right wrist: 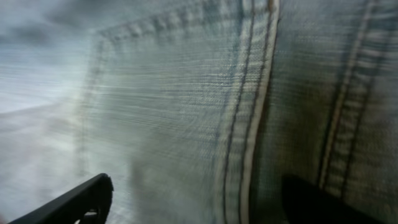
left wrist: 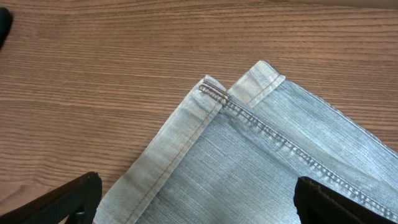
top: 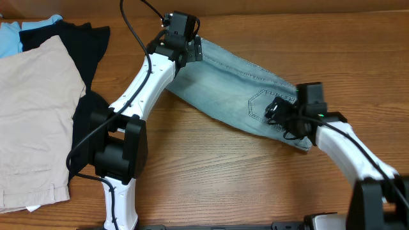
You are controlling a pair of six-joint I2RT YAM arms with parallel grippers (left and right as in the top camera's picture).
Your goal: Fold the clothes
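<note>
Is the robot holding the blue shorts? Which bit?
Nothing is held. The left gripper is open above a hemmed leg end of the denim shorts; the right gripper is open, close over a stitched pocket.

We see our left arm (top: 146,78) and right arm (top: 342,145) in white shells with boxy black joints (top: 118,150). A black cable (top: 128,29) loops beside the left wrist camera (top: 181,24), and the fingers (left wrist: 62,202) below it are matte black.

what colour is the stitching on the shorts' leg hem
Tan-brown thread on the faded light blue shorts; clearest in the left wrist view.
</note>
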